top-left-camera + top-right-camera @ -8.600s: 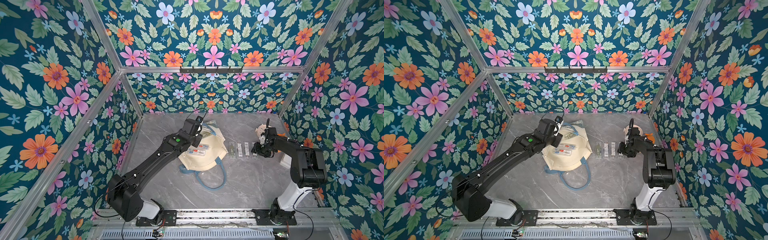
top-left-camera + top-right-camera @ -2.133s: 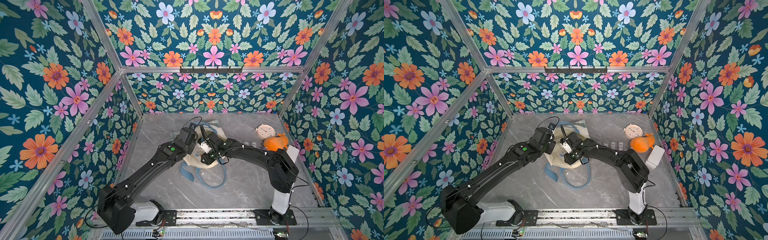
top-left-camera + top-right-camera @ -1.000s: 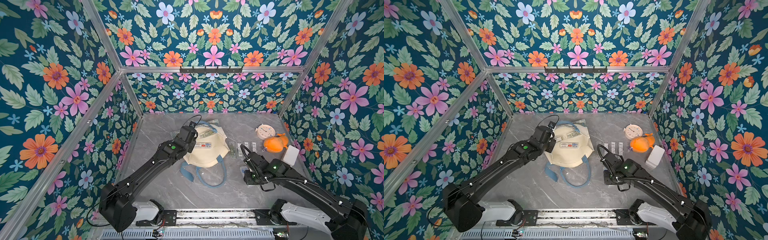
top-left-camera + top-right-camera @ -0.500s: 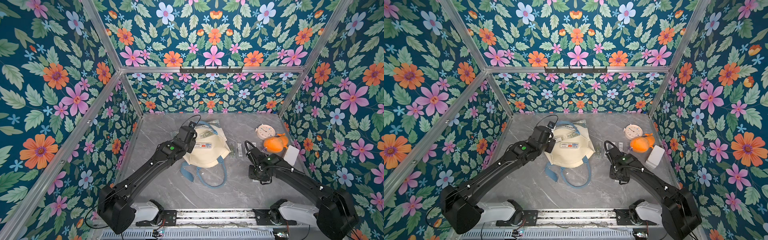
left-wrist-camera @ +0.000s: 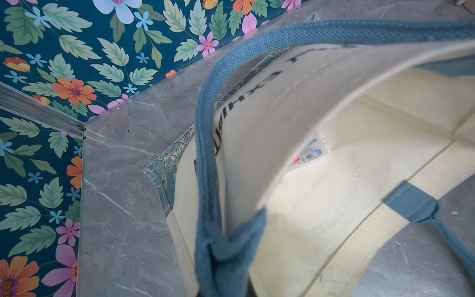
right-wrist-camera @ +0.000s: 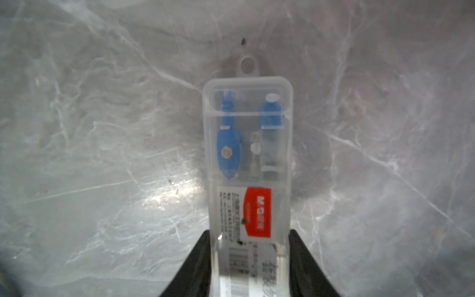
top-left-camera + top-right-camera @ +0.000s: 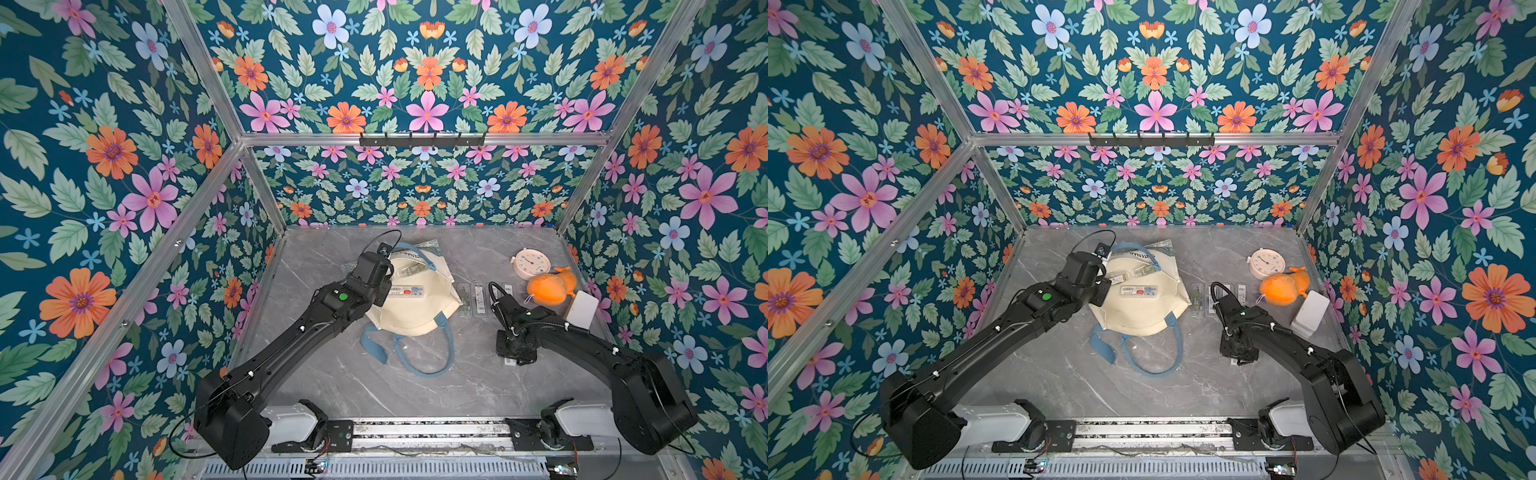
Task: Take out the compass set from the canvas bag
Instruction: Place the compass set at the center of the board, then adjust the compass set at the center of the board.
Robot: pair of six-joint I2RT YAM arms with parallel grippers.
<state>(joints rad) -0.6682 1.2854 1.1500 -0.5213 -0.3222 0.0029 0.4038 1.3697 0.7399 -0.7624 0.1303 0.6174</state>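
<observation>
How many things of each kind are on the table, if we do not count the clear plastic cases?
canvas bag: 1
round clock: 1
orange plush toy: 1
white box: 1
Total: 4

Cream canvas bag [image 7: 409,313] (blue handles [image 5: 204,164]), orange toy [image 7: 547,287], grey marbled table [image 7: 332,382]

Surface here is a grey marble-look tabletop [image 7: 332,374] with a fair bit sitting on it. A cream canvas tote bag with light blue strap handles [image 7: 409,311] lies toward the back left, one handle trailing to the front. Just beside it on the right is a short row of slim clear plastic cases [image 7: 480,297]. Further right there's a round pinkish-white clock [image 7: 530,263], then an orange plush toy [image 7: 548,286] right next to a white rectangular box [image 7: 582,307].
</observation>
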